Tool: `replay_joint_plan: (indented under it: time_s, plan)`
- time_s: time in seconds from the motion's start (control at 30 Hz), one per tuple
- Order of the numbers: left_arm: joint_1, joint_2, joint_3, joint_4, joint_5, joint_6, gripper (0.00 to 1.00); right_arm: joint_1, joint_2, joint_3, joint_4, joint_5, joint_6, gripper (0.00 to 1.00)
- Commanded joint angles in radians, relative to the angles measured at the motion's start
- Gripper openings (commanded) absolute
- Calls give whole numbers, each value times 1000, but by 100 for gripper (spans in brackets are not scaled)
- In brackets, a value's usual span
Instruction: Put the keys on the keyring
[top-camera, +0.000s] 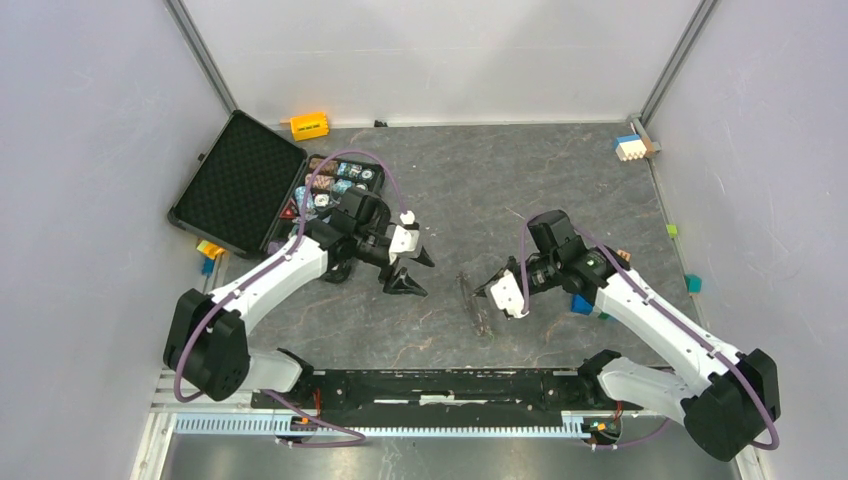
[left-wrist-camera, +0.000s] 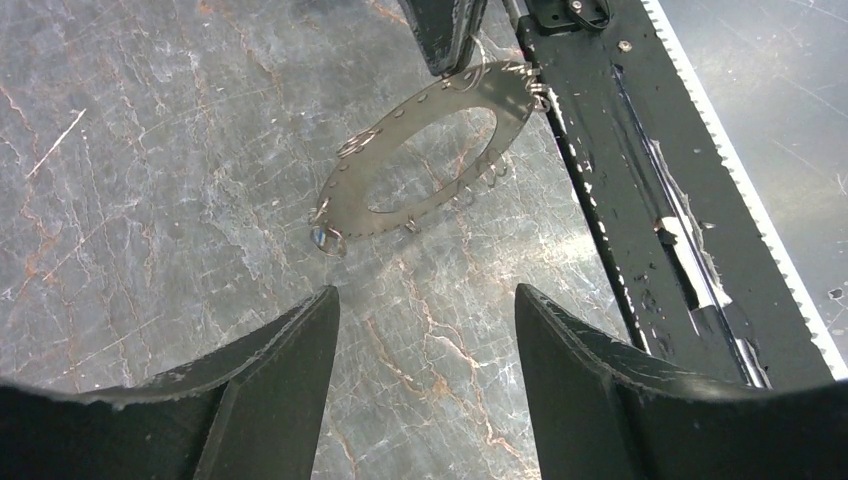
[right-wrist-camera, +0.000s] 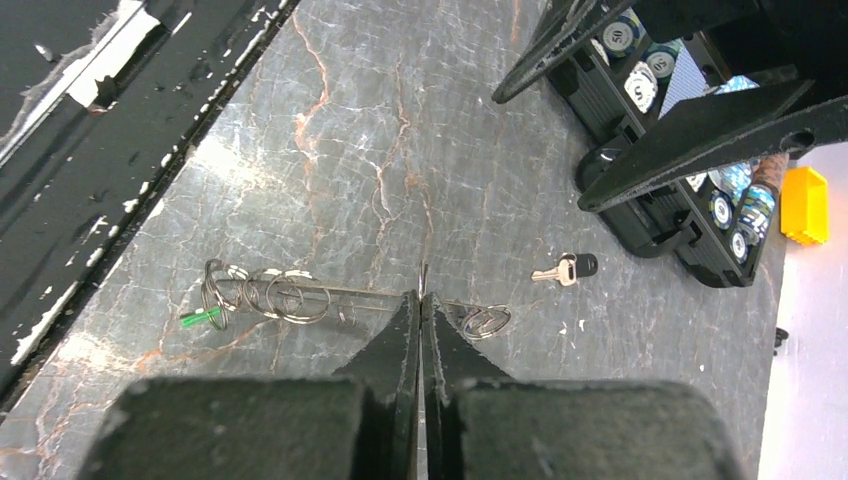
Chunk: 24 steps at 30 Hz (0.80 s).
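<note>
The keyring (left-wrist-camera: 345, 195) is a flat grey toothed ring with small split rings on its edge. It hangs tilted well above the table, and my right gripper (right-wrist-camera: 421, 295) is shut on its rim. From above, the keyring (top-camera: 480, 305) shows edge-on. A green key (right-wrist-camera: 200, 318) hangs from a split ring at its near end. A black-headed key (right-wrist-camera: 567, 268) lies loose on the table beyond the ring. My left gripper (left-wrist-camera: 425, 300) is open and empty, a short way from the ring's low end. In the top view the left gripper (top-camera: 420, 275) sits to the ring's left.
An open black case (top-camera: 240, 185) with poker chips (top-camera: 340, 180) stands at the back left, behind the left arm. An orange block (top-camera: 309, 125) lies by the back wall and toy blocks (top-camera: 630, 147) at the back right. A black rail (top-camera: 450, 385) runs along the near edge.
</note>
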Motion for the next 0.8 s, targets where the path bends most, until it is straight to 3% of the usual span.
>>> replay_joint_plan:
  time_s: [0.0,0.3,0.5,0.77]
  plan:
    - [-3,12,47,-9,5,39,71,2,-14,62,-163,-90,-265,0]
    - [-11,28,62,51,-94,-76,71,1,-13,88,-269,-104,-375,0]
    - [-11,30,71,60,-174,-105,77,2,-40,79,-300,-98,-415,0]
    - [-11,36,87,115,-370,-204,83,2,-17,151,-485,-142,-557,0]
